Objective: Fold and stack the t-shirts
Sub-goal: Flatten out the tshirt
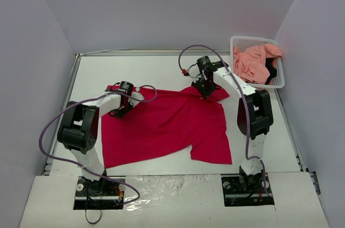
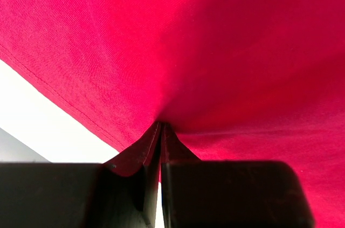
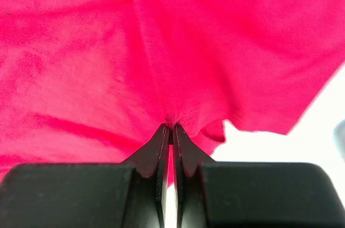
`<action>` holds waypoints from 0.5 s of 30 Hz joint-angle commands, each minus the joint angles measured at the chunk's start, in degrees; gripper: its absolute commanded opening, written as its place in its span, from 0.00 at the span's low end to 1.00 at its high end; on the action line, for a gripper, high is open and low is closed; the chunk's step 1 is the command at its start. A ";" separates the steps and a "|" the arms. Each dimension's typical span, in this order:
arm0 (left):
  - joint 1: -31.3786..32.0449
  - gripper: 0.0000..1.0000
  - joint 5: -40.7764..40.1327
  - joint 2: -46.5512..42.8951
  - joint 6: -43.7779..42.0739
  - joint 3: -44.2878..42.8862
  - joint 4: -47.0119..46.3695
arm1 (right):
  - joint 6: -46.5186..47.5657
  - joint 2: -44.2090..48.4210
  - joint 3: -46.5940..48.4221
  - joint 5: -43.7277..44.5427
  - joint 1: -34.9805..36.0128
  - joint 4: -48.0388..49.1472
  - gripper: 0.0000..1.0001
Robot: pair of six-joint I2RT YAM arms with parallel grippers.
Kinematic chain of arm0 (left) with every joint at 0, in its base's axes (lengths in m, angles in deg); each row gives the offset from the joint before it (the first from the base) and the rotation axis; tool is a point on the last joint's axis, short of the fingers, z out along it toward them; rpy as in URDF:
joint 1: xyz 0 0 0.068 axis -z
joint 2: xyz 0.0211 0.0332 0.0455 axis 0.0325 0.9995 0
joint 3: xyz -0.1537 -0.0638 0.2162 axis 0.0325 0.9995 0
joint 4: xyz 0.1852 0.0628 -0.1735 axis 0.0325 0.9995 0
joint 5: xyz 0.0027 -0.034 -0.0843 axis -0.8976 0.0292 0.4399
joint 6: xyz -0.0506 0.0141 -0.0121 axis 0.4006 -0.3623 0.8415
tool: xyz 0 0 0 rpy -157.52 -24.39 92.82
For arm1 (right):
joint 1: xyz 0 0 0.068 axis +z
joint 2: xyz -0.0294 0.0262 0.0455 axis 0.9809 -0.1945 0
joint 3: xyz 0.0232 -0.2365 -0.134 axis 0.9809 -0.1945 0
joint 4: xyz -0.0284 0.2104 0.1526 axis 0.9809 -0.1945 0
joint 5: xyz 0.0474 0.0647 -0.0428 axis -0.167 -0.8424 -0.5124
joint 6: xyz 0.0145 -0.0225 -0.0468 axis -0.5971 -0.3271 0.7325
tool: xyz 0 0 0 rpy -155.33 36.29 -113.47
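The crimson red t-shirt (image 1: 164, 125) lies spread on the white table in the top view. My left gripper (image 1: 119, 110) is shut on its far left edge; the cloth (image 2: 205, 50) fills the left wrist view and is pinched at my fingertips (image 2: 160, 126). My right gripper (image 1: 205, 92) is shut on the shirt's far right corner; the right wrist view shows the cloth (image 3: 161, 45) pinched at my fingertips (image 3: 171, 127). The salmon pink t-shirt (image 1: 253, 62) lies crumpled in the white basket (image 1: 280, 80), with a bit of black garment (image 1: 271, 71) beside it.
The white lattice basket stands at the far right corner by the wall. Grey walls close in the table (image 1: 135, 71) on three sides. Cables loop over both arms.
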 commanded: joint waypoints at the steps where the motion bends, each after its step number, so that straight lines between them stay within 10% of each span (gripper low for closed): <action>1: -0.26 0.02 0.76 0.53 1.19 2.19 4.44 | 0.81 4.23 3.97 2.32 -1.74 -2.54 0.00; 15: 0.53 0.02 3.39 -1.14 3.92 2.81 2.51 | 1.86 -19.84 43.61 6.36 3.86 11.43 0.02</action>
